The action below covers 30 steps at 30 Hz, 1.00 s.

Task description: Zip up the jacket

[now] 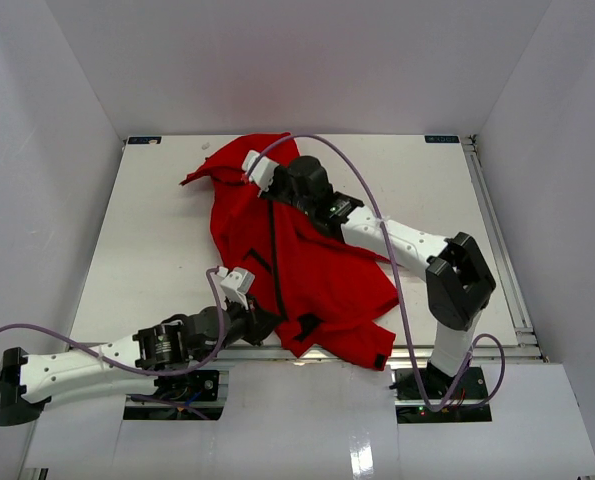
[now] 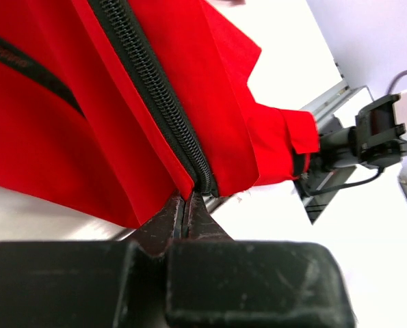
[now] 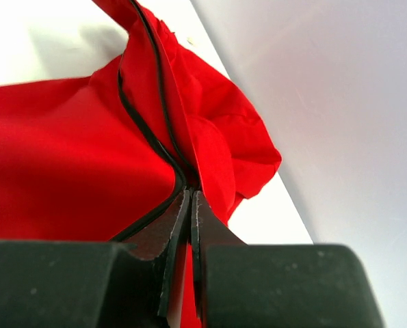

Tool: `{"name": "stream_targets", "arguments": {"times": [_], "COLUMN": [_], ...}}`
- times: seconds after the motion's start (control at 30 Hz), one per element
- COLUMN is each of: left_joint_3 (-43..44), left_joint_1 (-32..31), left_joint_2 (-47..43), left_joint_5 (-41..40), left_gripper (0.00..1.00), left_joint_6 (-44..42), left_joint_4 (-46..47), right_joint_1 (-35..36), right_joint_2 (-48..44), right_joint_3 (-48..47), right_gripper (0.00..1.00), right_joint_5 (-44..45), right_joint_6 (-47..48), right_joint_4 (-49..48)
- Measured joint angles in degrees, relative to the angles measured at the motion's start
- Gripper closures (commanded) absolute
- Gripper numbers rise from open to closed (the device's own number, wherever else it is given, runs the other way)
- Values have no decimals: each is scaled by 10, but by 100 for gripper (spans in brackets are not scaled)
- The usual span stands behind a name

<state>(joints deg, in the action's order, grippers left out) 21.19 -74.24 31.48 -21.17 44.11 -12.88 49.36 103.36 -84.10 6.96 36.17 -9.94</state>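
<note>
One red jacket point(image 1: 307, 270) lies in the middle of the white bench point(image 1: 147, 230), stretched from the far centre down to the near edge. One dark zipper point(image 1: 273, 255) runs down its front. A sleeve end with a dark cuff point(image 1: 381, 358) lies at the near edge, right of centre.

There are two arms, each trailing one purple cable. The left arm point(image 1: 87, 362) reaches in low from the near left. The right arm point(image 1: 397, 238) folds at its elbow and stretches left across the upper part of the jacket.

The left fingers point(image 2: 165, 219) are pressed together, clamped on the near hem of the jacket just where the zipper point(image 2: 155, 96) ends. From there the teeth run away as one dark band between two red flaps. The right fingers point(image 3: 170, 225) are also together, pinching the zipper's pull at the far end. Two thin dark lines rise from the pinch, and red cloth shows between the blades lower down.

Bare bench lies open on both sides of the jacket, wider on the right and at the far right corner. White walls close the left, far and right sides. A metal rail point(image 1: 502, 250) runs along the right edge, and the jacket's near hem sits at the rail along the near edge.
</note>
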Motion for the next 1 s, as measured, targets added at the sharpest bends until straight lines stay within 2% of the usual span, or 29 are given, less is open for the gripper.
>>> {"name": "stream_targets", "arguments": {"times": [0.3, 0.63, 1.0], "left_joint_3": [1, 2, -9], "left_joint_1": [0, 3, 3], "left_joint_2": [33, 25, 25], "left_joint_5": [-9, 4, 105], "left_gripper": [100, 100, 100], "left_joint_6": [-30, -102, -167], "left_joint_4": [39, 97, 120], "right_joint_1": [-115, -178, -216], "right_joint_2": [132, 257, 343], "right_joint_3": [-171, -347, -384], "right_gripper": [92, 92, 92], "right_joint_5": [-75, -135, -151], "right_joint_6": [-21, -25, -15], "right_joint_4": [9, -21, -188]}}
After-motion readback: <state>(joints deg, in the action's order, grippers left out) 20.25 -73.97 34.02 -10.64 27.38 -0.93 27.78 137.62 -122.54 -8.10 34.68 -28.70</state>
